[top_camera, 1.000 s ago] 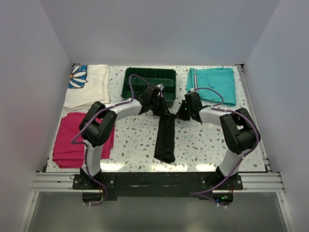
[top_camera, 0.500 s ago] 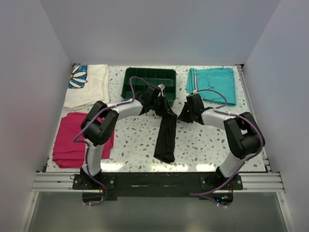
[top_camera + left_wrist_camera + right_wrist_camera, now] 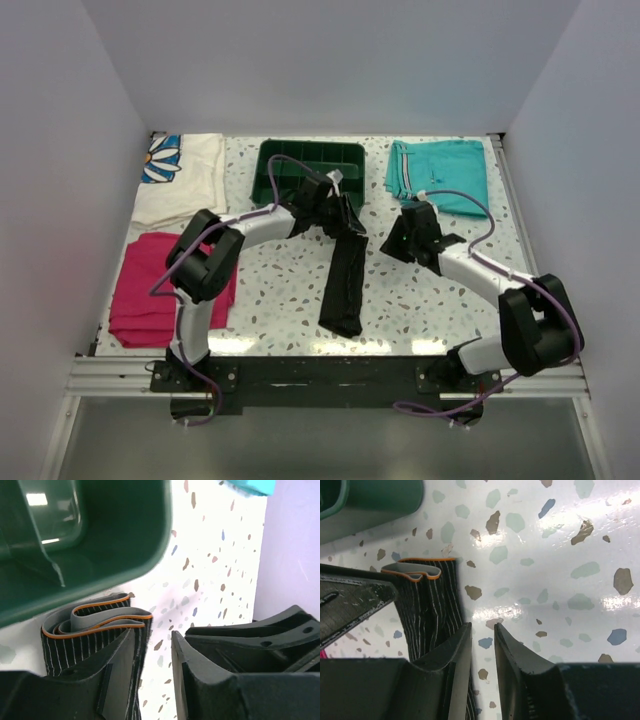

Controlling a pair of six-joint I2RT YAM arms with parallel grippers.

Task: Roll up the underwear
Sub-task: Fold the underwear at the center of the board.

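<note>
Top external first, Ben: where is the underwear (image 3: 345,280)?

Folded into a long black strip on the table (image 3: 280,290), Ana. One end sits just beside the near right corner of the tray (image 3: 310,148). The strip runs straight away from the tray toward the arm bases.

And the pincers?

The left gripper (image 3: 338,213) is over the strip's tray end. The right gripper (image 3: 392,243) is just right of the strip, a little farther from the tray. From up there I cannot tell how far either is spread.

Left wrist, then.

The green wall of the tray (image 3: 115,540) fills the upper part. Just below it lies the end of the underwear (image 3: 90,640), striped layers with orange edging lapped over one another. The left gripper (image 3: 157,639) has its fingers parted by a narrow gap, with speckled table (image 3: 210,555) showing through. The fabric's edge lies along the inner side of one finger and is not pinched between the two.

Right wrist?

A bit of the tray (image 3: 370,500) shows in the top corner. Below it is the underwear (image 3: 427,605), orange-edged end toward the tray. The right gripper (image 3: 482,627) is beside the strip, one finger overlapping its edge in this view. The tips are nearly together with a slit of bare table (image 3: 545,555) between them, gripping nothing.
</note>
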